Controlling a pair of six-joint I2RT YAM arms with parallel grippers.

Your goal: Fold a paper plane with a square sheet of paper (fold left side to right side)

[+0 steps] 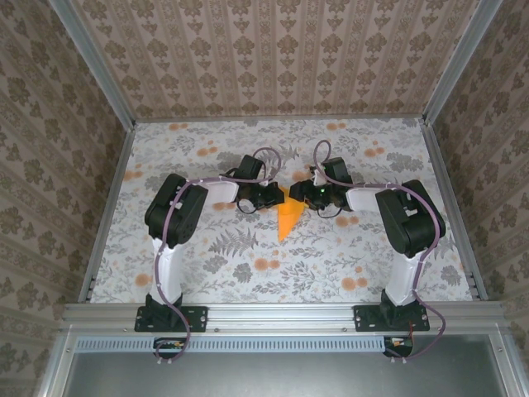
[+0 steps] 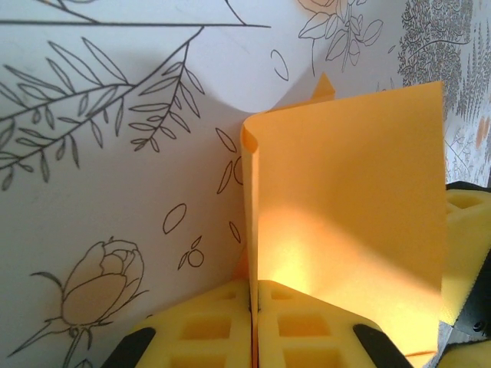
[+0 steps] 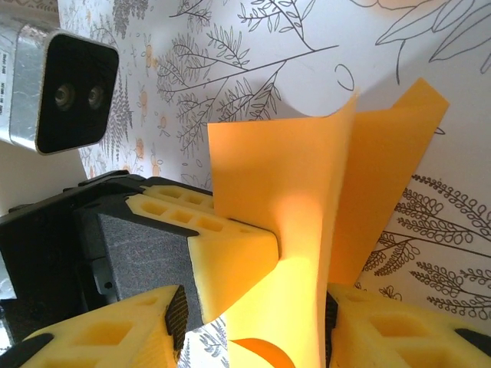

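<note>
Yellow pads (image 2: 207, 326) of your left gripper (image 2: 253, 307) pinch the square sheet of paper (image 2: 345, 184), standing half-folded over the table (image 1: 207, 273), your right gripper (image 3: 253, 337) straddling it with jaws apart, so sweep left edge onto right, corners matched, before pressing.

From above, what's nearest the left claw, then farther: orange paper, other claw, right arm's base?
1. Orange paper, held in the left claw.
2. Right claw, just across the paper.
3. Right arm's base, at the near right edge.
</note>
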